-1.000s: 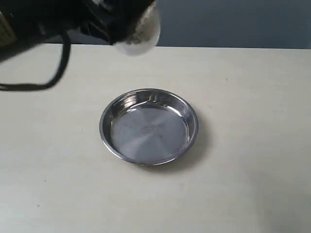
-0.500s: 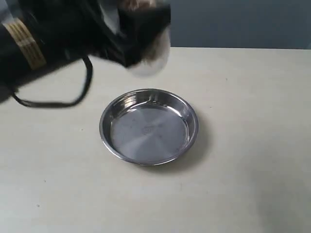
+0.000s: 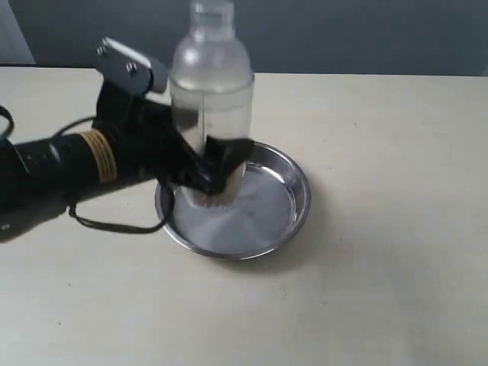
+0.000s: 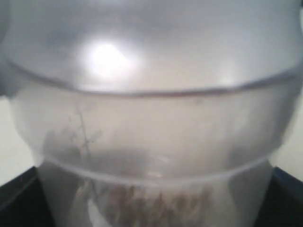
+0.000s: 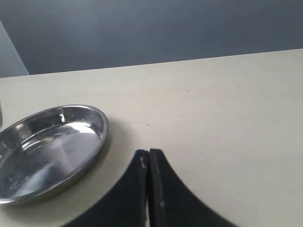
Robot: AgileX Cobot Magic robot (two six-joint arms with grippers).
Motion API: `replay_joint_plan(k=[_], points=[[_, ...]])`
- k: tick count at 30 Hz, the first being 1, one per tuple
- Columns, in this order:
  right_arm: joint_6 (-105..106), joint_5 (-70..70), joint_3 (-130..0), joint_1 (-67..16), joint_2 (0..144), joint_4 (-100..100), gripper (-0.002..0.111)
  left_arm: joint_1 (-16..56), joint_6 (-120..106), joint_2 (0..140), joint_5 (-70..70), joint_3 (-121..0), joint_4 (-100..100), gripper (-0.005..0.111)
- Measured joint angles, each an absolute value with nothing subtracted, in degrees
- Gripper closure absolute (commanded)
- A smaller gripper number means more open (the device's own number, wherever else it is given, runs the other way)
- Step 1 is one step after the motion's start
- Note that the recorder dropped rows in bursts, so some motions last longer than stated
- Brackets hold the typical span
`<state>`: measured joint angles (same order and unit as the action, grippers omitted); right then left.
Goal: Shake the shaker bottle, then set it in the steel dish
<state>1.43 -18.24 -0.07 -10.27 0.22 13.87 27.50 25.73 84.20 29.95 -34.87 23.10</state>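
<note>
Cream table [image 3: 396, 229] has plenty of open room right of and in front of the steel dish [image 3: 284, 200]. The left pincer [image 3: 213, 171] is clamped round the lower body of the shaker bottle [image 3: 211, 84], which stands upright over the dish's left half. Can't tell if the base touches, the black fingers hide it. Brown granules [image 4: 142, 203] look blurry through the frosted plastic. The right pincer [image 5: 148, 158] is squeezed closed on nothing, off beside the dish.
</note>
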Motion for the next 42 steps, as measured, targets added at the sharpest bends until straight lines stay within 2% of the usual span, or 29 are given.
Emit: replay_joint_plan(k=[4, 5, 8, 13, 20, 28, 35, 42], points=[[1.4, -18.2, -0.1, -10.3, 0.2, 13.9, 0.109, 27.5, 25.4, 83.3, 44.8, -34.2, 21.0, 0.106], [1.4, -18.2, -0.1, -10.3, 0.2, 13.9, 0.109, 27.5, 24.6, 83.2, 44.9, -34.2, 20.0, 0.106], [1.4, -18.2, -0.1, -10.3, 0.2, 13.9, 0.109, 27.5, 14.3, 82.0, 43.4, -35.0, 15.3, 0.106], [1.4, -18.2, -0.1, -10.3, 0.2, 13.9, 0.109, 27.5, 11.9, 73.8, 35.4, -40.3, 13.6, 0.106], [1.4, -18.2, -0.1, -10.3, 0.2, 13.9, 0.109, 27.5, 20.3, 85.2, 23.6, -34.0, 17.5, 0.106], [1.4, -18.2, -0.1, -10.3, 0.2, 13.9, 0.109, 27.5, 21.9, 71.4, 32.0, -42.0, 19.5, 0.106], [1.4, -18.2, -0.1, -10.3, 0.2, 13.9, 0.109, 28.2, 20.8, 81.9, 23.9, -37.6, 17.2, 0.106], [1.4, -18.2, -0.1, -10.3, 0.2, 13.9, 0.109, 30.2, 17.2, 69.9, 28.5, -47.8, 17.5, 0.106]])
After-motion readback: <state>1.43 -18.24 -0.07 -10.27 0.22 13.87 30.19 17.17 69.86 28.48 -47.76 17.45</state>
